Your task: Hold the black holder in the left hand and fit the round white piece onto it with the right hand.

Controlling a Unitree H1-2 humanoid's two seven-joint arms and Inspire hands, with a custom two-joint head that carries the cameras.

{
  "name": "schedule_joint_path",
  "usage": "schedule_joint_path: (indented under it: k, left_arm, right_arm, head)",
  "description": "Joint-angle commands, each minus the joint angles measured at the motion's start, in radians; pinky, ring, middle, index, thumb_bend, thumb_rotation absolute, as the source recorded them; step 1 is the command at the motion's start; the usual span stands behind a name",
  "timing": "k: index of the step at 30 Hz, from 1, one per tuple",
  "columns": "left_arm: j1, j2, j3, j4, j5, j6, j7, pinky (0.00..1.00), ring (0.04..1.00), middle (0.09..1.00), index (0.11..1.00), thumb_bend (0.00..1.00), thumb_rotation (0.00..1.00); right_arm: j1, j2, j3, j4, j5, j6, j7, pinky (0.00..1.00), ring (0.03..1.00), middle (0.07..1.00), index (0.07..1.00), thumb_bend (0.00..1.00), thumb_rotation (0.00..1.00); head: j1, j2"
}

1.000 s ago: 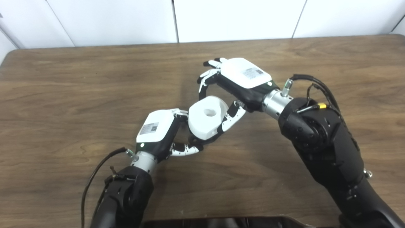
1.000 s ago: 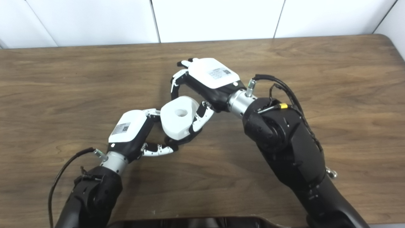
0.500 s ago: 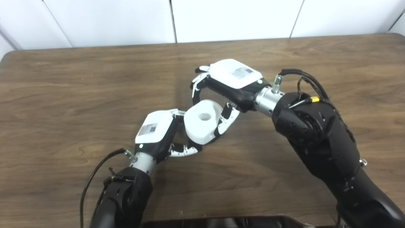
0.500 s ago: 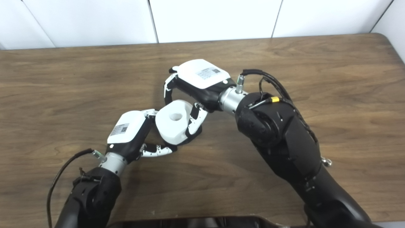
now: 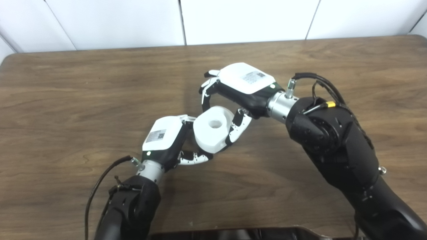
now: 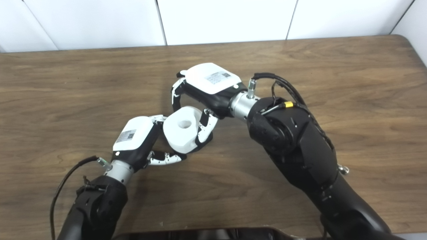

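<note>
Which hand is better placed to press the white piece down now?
The right hand: its fingers already wrap the white piece, while the left hand steadies underneath.

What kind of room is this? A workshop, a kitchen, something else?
Probably a robot test lab, not a home. A bare wooden table stands against plain white wall panels, and the only things being handled are a white piece and the black holder under it, between the left robot hand and right robot hand.

Surface: your brown wood-grain counter (image 5: 83,96) fills the view | Back edge: it meets white wall panels (image 5: 247,20) | Corners: rounded at far left and far right | Resting on it: cannot tell
</note>
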Motion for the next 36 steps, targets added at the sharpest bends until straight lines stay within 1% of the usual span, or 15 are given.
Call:
schedule_joint_path:
  k: [1, 5, 8, 11, 20, 36]
  left_arm:
    - [0.006, 0.000, -0.014, -0.004, 0.001, 0.004, -0.030, 0.85, 0.856, 0.781, 0.486, 0.52, 0.05]
    - [0.007, 0.000, -0.011, -0.001, -0.005, -0.001, -0.023, 0.84, 0.854, 0.777, 0.486, 0.52, 0.05]
    - [0.008, 0.000, -0.010, 0.000, -0.007, -0.004, -0.022, 0.84, 0.853, 0.778, 0.486, 0.52, 0.05]
    - [0.006, 0.000, -0.012, 0.001, 0.005, 0.000, -0.027, 0.84, 0.855, 0.779, 0.486, 0.52, 0.05]
    - [0.010, -0.001, -0.009, -0.009, 0.000, 0.005, -0.035, 0.85, 0.856, 0.782, 0.486, 0.52, 0.05]
    - [0.010, 0.001, -0.006, -0.013, -0.001, 0.008, -0.043, 0.85, 0.855, 0.781, 0.486, 0.52, 0.05]
  right_arm:
    - [0.010, -0.010, 0.003, 0.007, 0.004, 0.015, 0.052, 0.94, 0.948, 0.809, 0.483, 0.52, 0.14]
    - [-0.014, 0.002, -0.025, -0.030, 0.022, 0.058, 0.063, 0.95, 0.963, 0.814, 0.482, 0.53, 0.14]
    - [-0.036, 0.011, -0.046, -0.053, 0.031, 0.087, 0.076, 0.95, 0.966, 0.817, 0.482, 0.52, 0.14]
    - [-0.052, 0.019, -0.061, -0.066, 0.036, 0.102, 0.084, 0.95, 0.970, 0.815, 0.482, 0.53, 0.14]
    - [-0.066, 0.018, -0.067, -0.079, 0.031, 0.100, 0.094, 0.93, 0.958, 0.805, 0.482, 0.53, 0.14]
    - [-0.050, 0.005, -0.073, -0.079, 0.005, 0.089, 0.092, 0.94, 0.962, 0.800, 0.482, 0.53, 0.14]
  head:
    - [0.003, 0.001]
    - [0.002, 0.000]
    - [0.002, 0.000]
    - [0.001, -0.002]
    - [0.002, 0.002]
    - [-0.001, 0.007]
